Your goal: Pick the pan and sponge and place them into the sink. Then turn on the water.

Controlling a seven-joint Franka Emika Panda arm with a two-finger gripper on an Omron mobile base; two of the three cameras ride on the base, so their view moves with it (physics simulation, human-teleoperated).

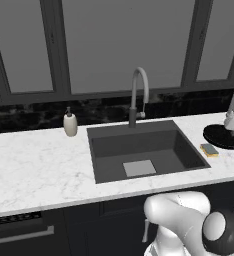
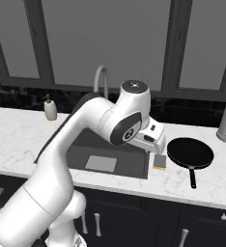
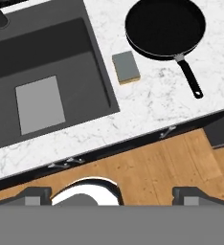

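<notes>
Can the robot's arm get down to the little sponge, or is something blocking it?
Probably yes. The sponge lies bare on the counter, between sink and pan, touching neither; the jaws are open above.

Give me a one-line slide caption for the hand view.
Looking down: black pan and sponge on the marble counter beside the empty sink, fingers open.

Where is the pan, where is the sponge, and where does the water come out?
pan (image 3: 164, 26), hand view, middle of its black inside.
sponge (image 3: 126, 67), hand view, its grey-green top face.
faucet (image 1: 137, 87), left base view, the curved grey neck.
</notes>
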